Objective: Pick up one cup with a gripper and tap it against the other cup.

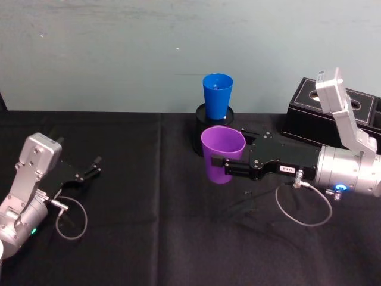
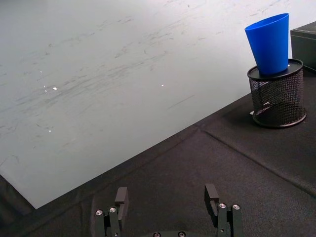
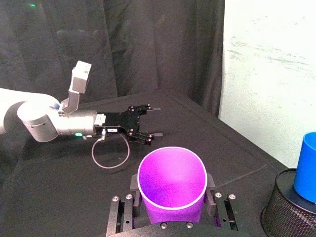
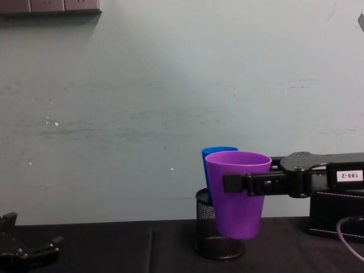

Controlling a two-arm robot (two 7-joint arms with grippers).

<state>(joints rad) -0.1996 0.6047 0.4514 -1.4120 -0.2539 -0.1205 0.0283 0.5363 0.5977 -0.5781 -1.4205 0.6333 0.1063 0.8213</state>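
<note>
Purple cup [image 1: 222,154] is up off the black surface [image 1: 149,238], clamped by its sides in the right end effector [image 1: 221,162], which reaches in from three o'clock. It hangs upright at six o'clock of the blue cup [image 1: 217,95], and that one stands on an upturned black mesh pen holder [image 1: 201,134]. Touching or not, I can't tell. Over at nine o'clock, the left end effector [image 1: 90,168] sits low, fingers wide.
</note>
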